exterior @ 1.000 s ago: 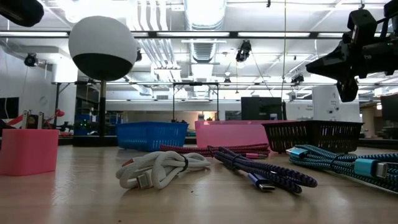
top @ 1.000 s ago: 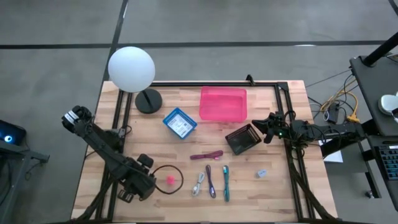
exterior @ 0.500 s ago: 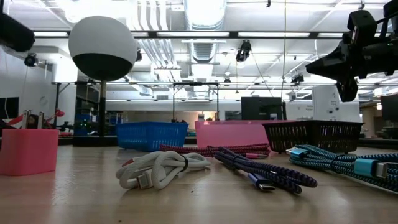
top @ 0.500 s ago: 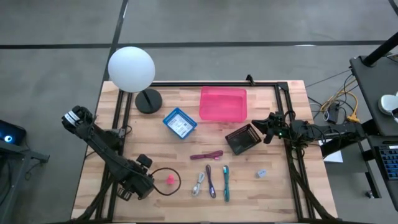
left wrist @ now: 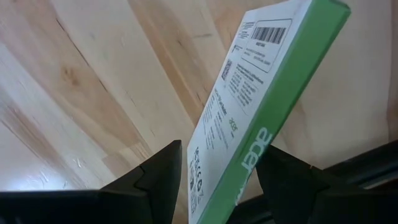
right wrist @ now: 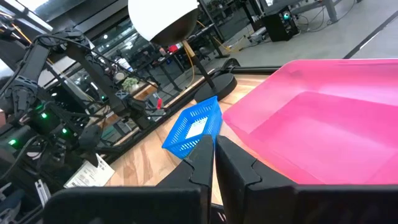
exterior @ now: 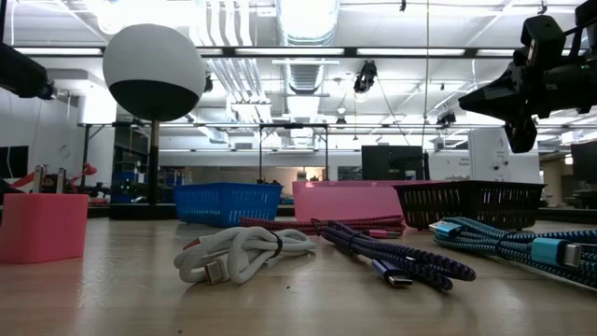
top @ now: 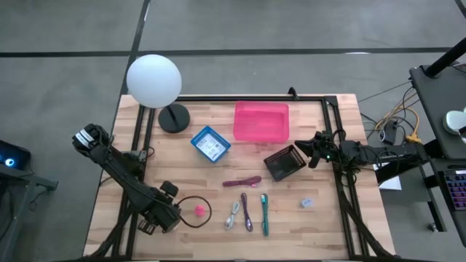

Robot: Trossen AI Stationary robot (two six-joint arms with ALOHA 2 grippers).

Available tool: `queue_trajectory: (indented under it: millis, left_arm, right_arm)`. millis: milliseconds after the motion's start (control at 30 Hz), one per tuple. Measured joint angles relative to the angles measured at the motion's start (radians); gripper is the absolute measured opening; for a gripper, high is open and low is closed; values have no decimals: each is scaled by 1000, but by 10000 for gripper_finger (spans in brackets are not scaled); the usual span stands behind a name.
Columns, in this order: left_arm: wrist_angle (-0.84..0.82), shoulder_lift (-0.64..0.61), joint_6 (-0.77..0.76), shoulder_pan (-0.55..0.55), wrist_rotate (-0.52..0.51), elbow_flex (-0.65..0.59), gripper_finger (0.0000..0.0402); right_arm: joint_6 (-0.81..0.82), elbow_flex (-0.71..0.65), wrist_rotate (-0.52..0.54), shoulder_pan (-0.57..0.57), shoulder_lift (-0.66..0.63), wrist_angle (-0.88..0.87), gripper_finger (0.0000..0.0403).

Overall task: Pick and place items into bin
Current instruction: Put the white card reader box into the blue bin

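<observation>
Two arms are at the counter (top: 328, 218): the left gripper (left wrist: 217, 180) clamps a white-and-green boxed card (left wrist: 261, 106) above the near left corner. The right gripper (right wrist: 214, 158), clenched empty, hovers beside the black basket (top: 285, 162). Cables (top: 248, 211) lie mid-counter.

You see a table (top: 218, 182) of light wood with visible grain, smooth and matt. The box (left wrist: 261, 106) looks like printed cardboard, slightly glossy. The cables (exterior: 392, 254) have braided cloth covering. The pink bin (right wrist: 323, 130) is smooth plastic; the blue basket (right wrist: 193, 129) is plastic mesh.
</observation>
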Motion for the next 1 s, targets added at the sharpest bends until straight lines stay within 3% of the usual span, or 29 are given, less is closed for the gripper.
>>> queue_trajectory:
  millis: [233,633,1000]
  left_arm:
    - [20,0,71,0,0,0,162]
    - [15,0,70,0,-7,0,16]
    - [4,-1,71,1,-21,2,15]
  right_arm:
    - [0,0,0,0,0,0,9]
    - [0,0,0,0,0,0,9]
    - [10,0,0,0,0,0,9]
